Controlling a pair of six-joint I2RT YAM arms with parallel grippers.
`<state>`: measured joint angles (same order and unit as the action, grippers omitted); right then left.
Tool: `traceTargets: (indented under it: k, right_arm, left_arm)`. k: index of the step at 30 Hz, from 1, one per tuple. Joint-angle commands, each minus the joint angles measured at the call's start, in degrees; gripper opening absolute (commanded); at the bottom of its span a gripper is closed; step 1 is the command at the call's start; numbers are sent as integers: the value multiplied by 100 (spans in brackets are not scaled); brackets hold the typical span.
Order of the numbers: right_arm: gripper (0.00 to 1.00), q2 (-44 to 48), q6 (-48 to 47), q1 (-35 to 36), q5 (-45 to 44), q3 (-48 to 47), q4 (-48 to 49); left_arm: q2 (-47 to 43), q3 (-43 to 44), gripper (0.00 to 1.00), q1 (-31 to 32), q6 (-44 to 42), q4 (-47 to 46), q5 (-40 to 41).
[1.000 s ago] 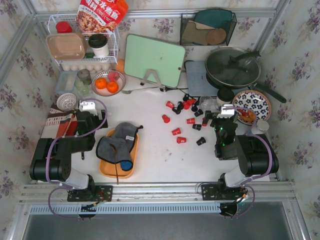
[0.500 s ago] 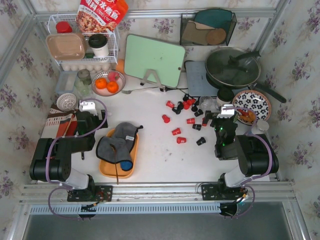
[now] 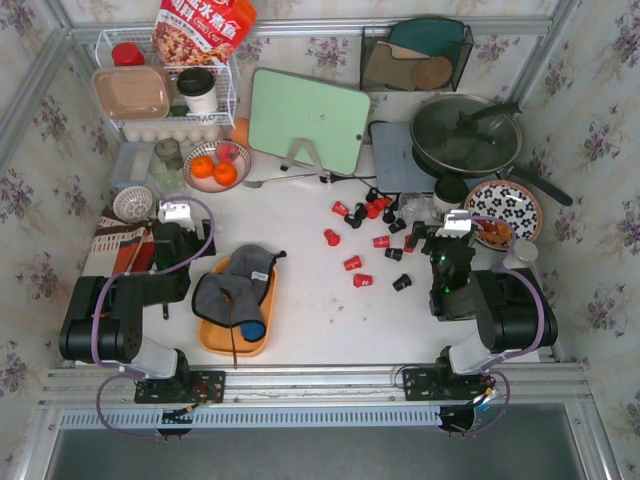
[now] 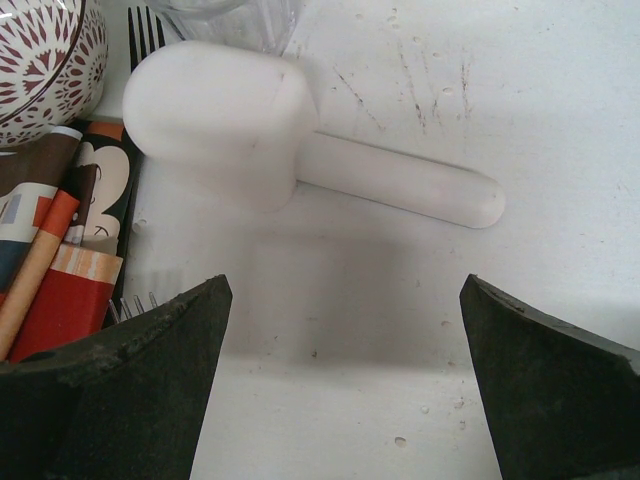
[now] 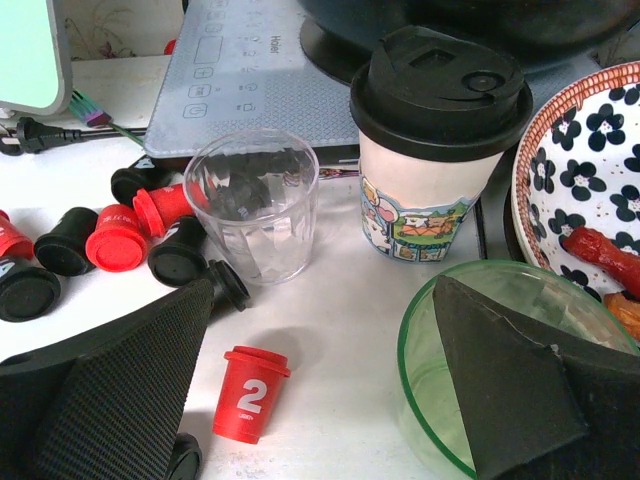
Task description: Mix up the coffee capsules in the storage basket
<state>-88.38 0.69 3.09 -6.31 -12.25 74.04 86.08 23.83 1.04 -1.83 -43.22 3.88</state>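
Top view
- Capsules: you have the coffee capsules (image 3: 365, 235) scattered, red and black mixed, on the white table (image 3: 320, 310), right of centre and toward the far side.
- Basket: the storage basket (image 3: 215, 345) sits near the left arm's base, well apart from the capsules. A crumpled grey cloth (image 3: 232, 290) covers most of it, so you cannot tell whether any capsule lies in it.
- Surroundings: a bowl of oranges (image 3: 213, 168) stands far left and a lidded pan (image 3: 465, 135) far right.

Left wrist view
- Tool: your left gripper (image 4: 345, 300) has its fingers spread wide with nothing between them, over bare table.
- Ahead: a white mallet-shaped object (image 4: 230, 120) lies on its side just beyond the fingers. A patterned bowl (image 4: 40, 60) and a fork (image 4: 145, 30) are at the far left.

Right wrist view
- Tool: your right gripper (image 5: 320, 300) also stands wide apart and holds nothing.
- Between the fingers: a red capsule marked 2 (image 5: 250, 393) lies on its side on the table, touching neither finger.
- Left: more red and black capsules lie tipped beside a clear glass (image 5: 255, 205).
- Right: a paper cup with a black lid (image 5: 440, 150) stands near a flowered plate (image 5: 590, 190). A green glass bowl (image 5: 410, 340) sits partly behind the right finger.
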Motion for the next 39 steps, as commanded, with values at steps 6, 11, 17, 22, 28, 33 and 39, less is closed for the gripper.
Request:
traceTargets:
  k: [6,11,17,22,28,33,39]
  right_arm:
    - [100,5,54,-4,-85,11,66]
    - [100,5,54,-3,-97,7,67]
    - [100,8,45,-4,-84,12,58]
    - [100,15,45,-4,-89,13,67]
    - [100,367,140,-2,-320,-77,-416]
    - [100,1137,254,3,-419,-232,-1354]
    - [100,1781,608,2,-808,-379,-2237]
  left_arm:
    - [-21,33,100,0,9,-8,8]
    - [-31,16,100,-2,12,-24,16]
    - [-116,85,100,3,51,143,97]
    - [-651,441,100,2,9,1119,30]
    - [-1573,346,100,7,46,1493,198]
    - [-2452,895,100,10,793,2895,504]
    - [-2028,3135,100,6,2673,6812,1428]
